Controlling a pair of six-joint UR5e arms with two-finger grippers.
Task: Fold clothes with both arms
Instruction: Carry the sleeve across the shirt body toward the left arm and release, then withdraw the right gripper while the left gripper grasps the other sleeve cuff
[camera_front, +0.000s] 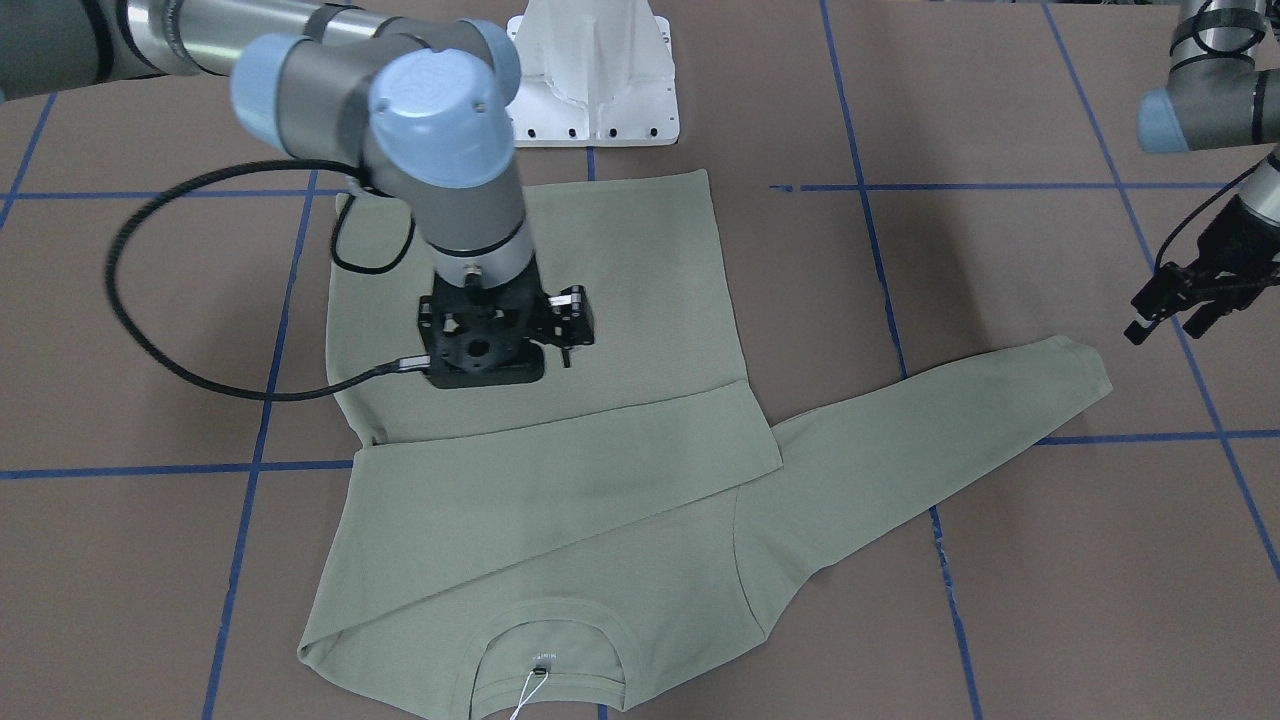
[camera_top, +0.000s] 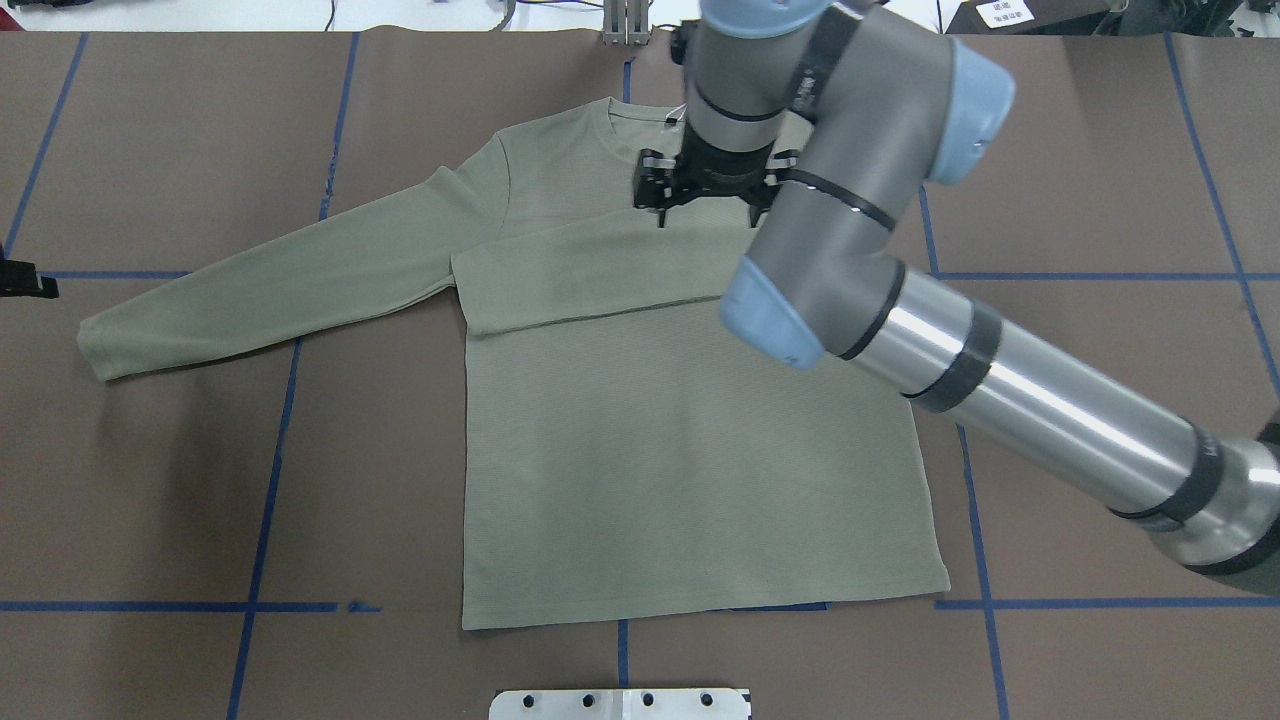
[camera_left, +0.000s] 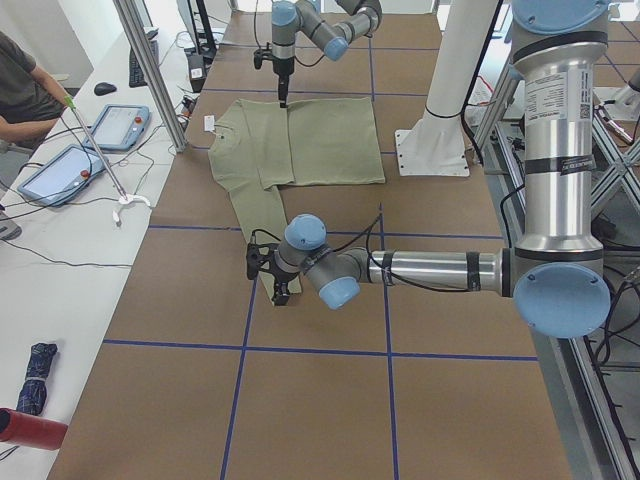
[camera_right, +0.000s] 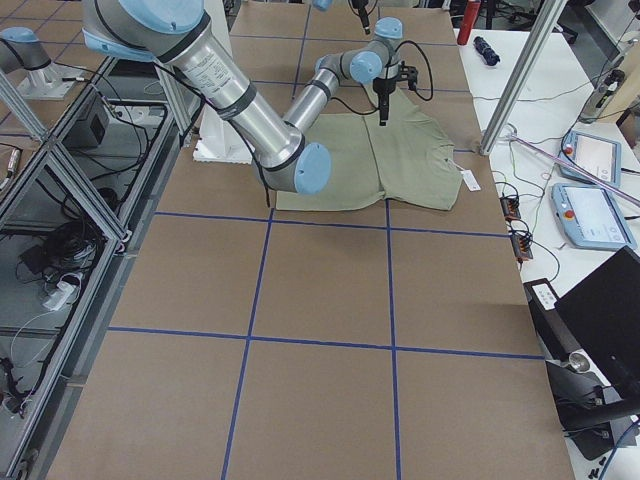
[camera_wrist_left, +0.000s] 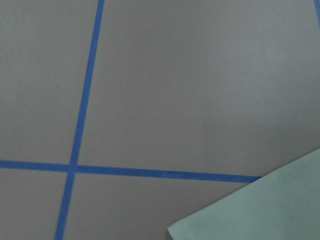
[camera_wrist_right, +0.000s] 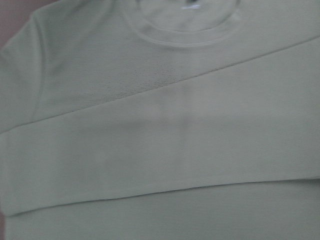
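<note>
Sage-green ribbed long-sleeved shirt lay flat on the brown paper-covered table with a blue tape grid. Hem was toward the white metal pedestal, collar on the far side.

- **Sleeves:** the sleeve on the robot's right was folded across the chest just below the collar. The other sleeve lay stretched out flat to the robot's left.
- **Right gripper:** hung pointing down over the folded sleeve near the collar. Jaws looked spread, pinching nothing. Its wrist view showed only smooth knit with no bunching, so my read was that this sleeve's placement was done.
- **Left gripper:** hovered near the outstretched sleeve's cuff, apart from it. Jaws were spread and empty. Its wrist view was mostly bare table, with the cuff corner at the frame's lower right.

Likely reason for that pose was lining up to take the cuff for the mirror fold. The next move would need one finger to get under the cuff edge. The risk was thin knit flat on paper: the gripper could catch only the top layer, or drag the sleeve and skew the body.
</note>
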